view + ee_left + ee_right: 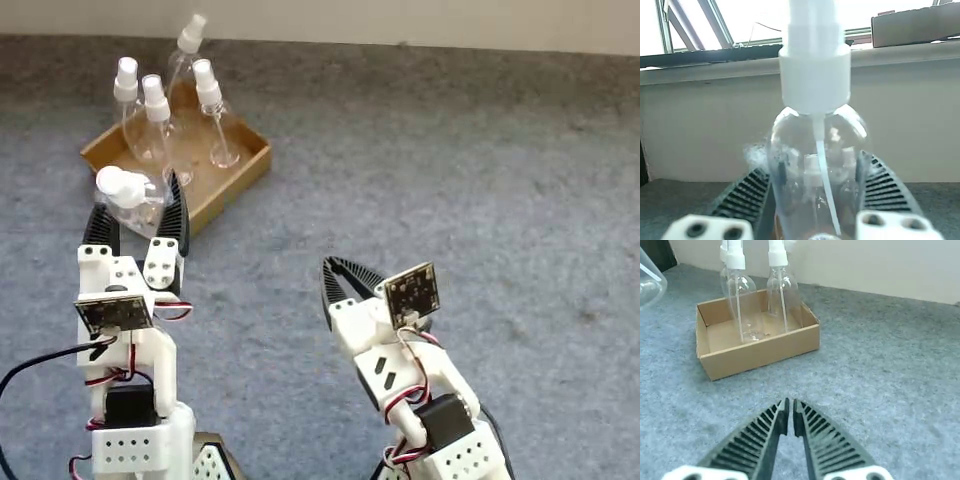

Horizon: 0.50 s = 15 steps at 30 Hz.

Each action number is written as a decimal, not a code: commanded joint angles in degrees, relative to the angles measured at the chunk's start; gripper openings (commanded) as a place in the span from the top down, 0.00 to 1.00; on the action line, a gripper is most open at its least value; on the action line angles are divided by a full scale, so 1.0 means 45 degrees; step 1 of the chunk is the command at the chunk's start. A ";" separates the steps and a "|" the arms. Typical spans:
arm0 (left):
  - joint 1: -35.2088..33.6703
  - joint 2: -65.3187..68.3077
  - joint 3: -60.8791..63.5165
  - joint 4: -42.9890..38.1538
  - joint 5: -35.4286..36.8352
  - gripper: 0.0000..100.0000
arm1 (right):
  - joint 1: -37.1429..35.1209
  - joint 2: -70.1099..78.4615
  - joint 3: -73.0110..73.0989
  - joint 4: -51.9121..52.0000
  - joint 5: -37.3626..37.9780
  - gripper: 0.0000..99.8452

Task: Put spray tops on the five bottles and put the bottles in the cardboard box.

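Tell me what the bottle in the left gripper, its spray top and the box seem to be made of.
The bottle looks like clear glossy plastic: the tube inside shows through, though glass is possible. Its spray top seems smooth opaque white plastic. The box looks like matte brown cardboard with thin folded walls.

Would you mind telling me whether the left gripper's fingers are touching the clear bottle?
Touching: the left wrist view shows both fingers pressing the bottle between them.

btls (150, 135) x5 | spray tops (207, 82) x5 | cardboard box (235, 185) x1 | pincers (135, 192) (328, 268) x2
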 commanded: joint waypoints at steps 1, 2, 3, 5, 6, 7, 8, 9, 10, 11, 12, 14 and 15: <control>-0.0127 -0.0186 0.0225 0.0039 -0.0020 0.94 | 0.0205 -0.0107 0.1729 0.0166 0.0098 0.98; -0.0127 -0.0186 0.0225 0.0430 -0.0020 0.94 | 0.0205 -0.0107 0.1729 0.0166 0.0098 0.98; -0.0127 -0.0186 0.0225 0.0977 -0.0020 0.94 | 0.0205 -0.0107 0.1729 0.0166 0.0098 0.98; -0.0127 -0.0186 0.0225 0.1836 -0.0020 0.94 | 0.0205 -0.0088 0.1729 0.0186 0.0098 0.98; -0.0127 -0.0186 0.0225 0.2266 -0.0020 0.94 | 0.0205 -0.0088 0.1729 0.0186 0.0098 0.98; -0.0127 -0.0186 0.0225 0.2598 -0.0020 0.94 | 0.0205 -0.0088 0.1729 0.0186 0.0098 0.98; -0.0147 -0.0186 0.0225 0.2872 -0.0020 0.94 | 0.0205 -0.0088 0.1729 0.0186 0.0098 0.98; -0.0147 -0.0205 0.0225 0.3106 -0.0020 0.94 | 0.0205 -0.0088 0.1729 0.0186 0.0098 0.98; -0.0147 -0.0205 0.0225 0.3341 -0.0020 0.94 | 0.0225 -0.0088 0.1729 0.0186 0.0098 0.98; -0.0147 -0.0205 0.0225 0.3497 -0.0020 0.94 | 0.0225 -0.0088 0.1729 0.0186 0.0098 0.98; -0.0147 -0.0205 0.0225 0.3653 -0.0020 0.94 | 0.0225 -0.0088 0.1729 0.0186 0.0098 0.98; -0.0147 -0.0205 0.0225 0.4161 -0.0020 0.94 | 0.0225 -0.0088 0.1729 0.0186 0.0098 0.98; -0.0147 -0.0205 0.0225 0.4454 -0.0098 0.94 | 0.0283 -0.0088 0.1729 0.0186 0.0098 0.98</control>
